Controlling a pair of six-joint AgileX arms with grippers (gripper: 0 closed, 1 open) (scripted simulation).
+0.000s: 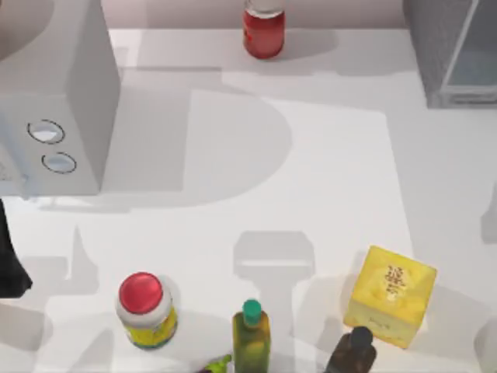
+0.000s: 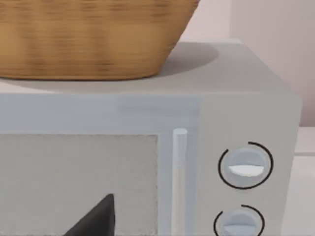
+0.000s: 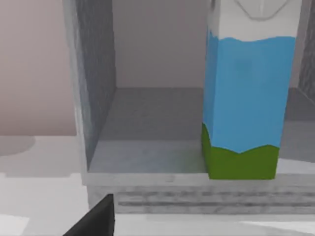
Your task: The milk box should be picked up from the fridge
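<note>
One milk box [image 3: 245,98] upright on fridge [image 3: 147,137] floor | my right tool facing it, grip state unreadable | left tool facing microwave [image 2: 147,162], unreadable.

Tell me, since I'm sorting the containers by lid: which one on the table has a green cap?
The olive-yellow bottle at the front edge. The squat jar beside it has a red lid; the brown bottle has a dark cap.

Matt milk box [image 3: 244,98]; woven wicker basket [image 2: 93,37].
</note>
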